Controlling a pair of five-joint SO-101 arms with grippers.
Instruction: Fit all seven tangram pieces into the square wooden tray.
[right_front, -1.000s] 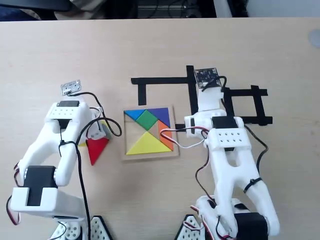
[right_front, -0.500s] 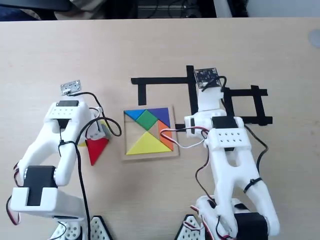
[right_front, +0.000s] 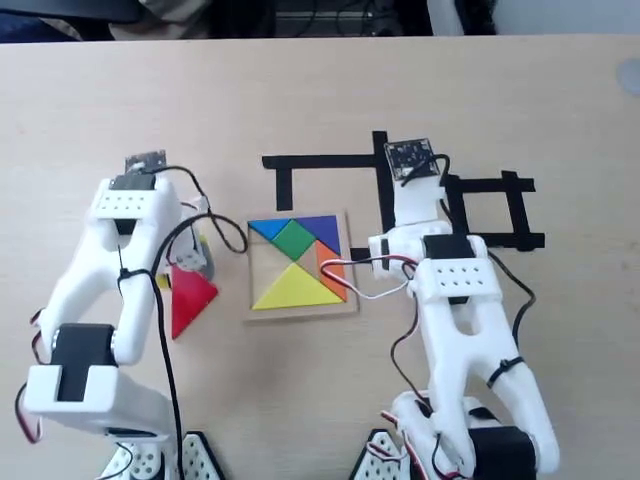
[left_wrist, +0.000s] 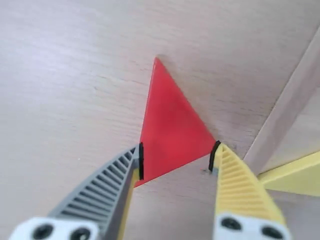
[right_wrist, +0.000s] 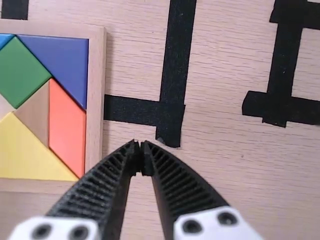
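Note:
The square wooden tray (right_front: 299, 313) lies mid-table and holds blue, green, indigo, orange and yellow pieces. Bare wood shows along its left side. A red triangle (right_front: 190, 297) lies left of the tray. My left gripper (right_front: 192, 275) is over it. In the left wrist view the grey finger (left_wrist: 131, 167) and the yellow finger (left_wrist: 222, 159) press on the two base corners of the red triangle (left_wrist: 170, 125). My right gripper (right_wrist: 139, 150) is shut on nothing, just off the tray's right rim (right_wrist: 96, 100), and sits low beside the tray in the high view (right_front: 383, 244).
Black tape lines (right_front: 330, 160) mark the table behind and to the right of the tray, and another tape frame (right_front: 490, 185) lies further right. Both arm bases stand at the near table edge. Cables hang over each arm.
The left arm has shifted toward the far side. The red triangle has turned between its fingers, so its tip now points toward the tray. The right arm has not moved.

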